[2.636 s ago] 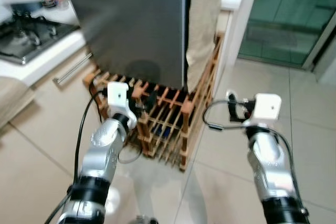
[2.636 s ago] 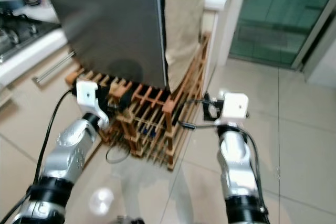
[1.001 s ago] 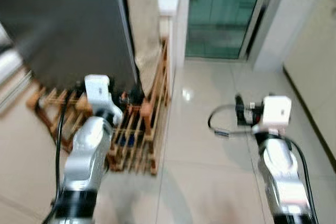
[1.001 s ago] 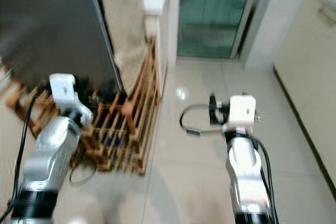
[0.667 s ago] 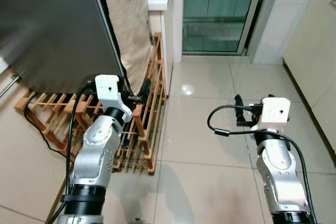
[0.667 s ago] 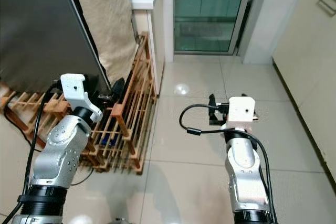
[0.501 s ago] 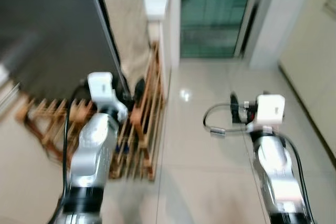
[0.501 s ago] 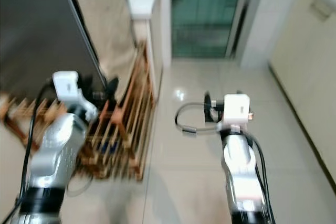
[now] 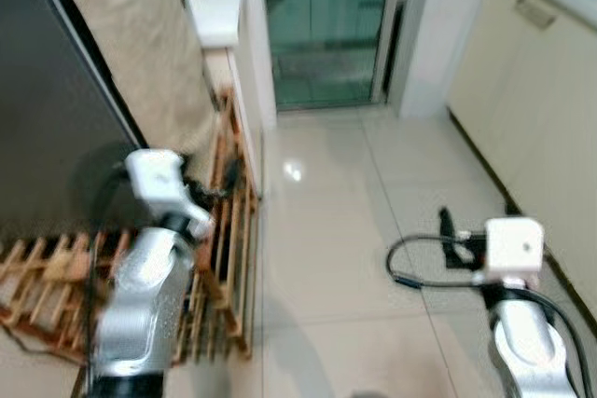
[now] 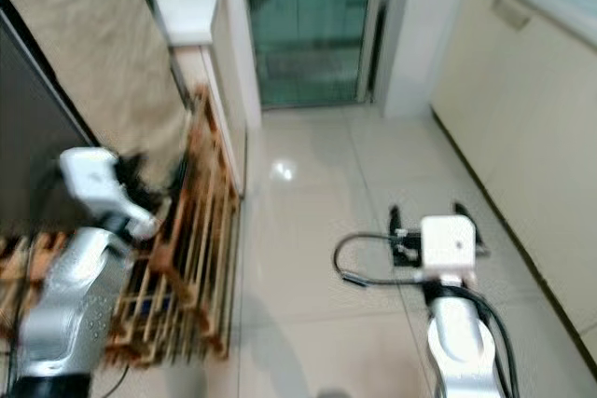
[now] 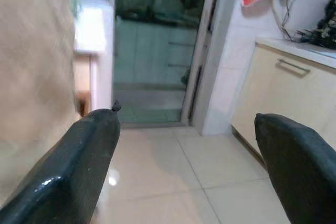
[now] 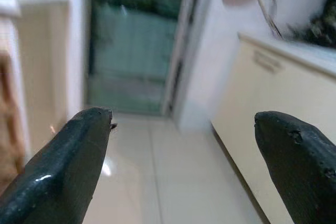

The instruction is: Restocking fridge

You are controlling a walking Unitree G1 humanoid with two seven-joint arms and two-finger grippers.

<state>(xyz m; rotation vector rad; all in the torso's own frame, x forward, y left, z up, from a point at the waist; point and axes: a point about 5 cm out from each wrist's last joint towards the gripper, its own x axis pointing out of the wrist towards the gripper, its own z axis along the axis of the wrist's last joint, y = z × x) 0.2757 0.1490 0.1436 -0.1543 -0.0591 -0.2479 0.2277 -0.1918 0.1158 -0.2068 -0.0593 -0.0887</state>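
The fridge (image 9: 47, 128), dark and grey, stands at 10 o'clock with a wooden rack (image 9: 224, 230) at its foot. The left gripper (image 11: 189, 171) hovers over the rack, fingers wide and empty. At 4 o'clock the right gripper (image 12: 184, 166) is likewise wide, above bare floor (image 9: 326, 230).

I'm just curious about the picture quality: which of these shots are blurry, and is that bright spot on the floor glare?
Both eye views are softly smeared; the bright spot on the floor tiles looks like reflected light. The right wrist view is hazy; the left wrist view is sharper.
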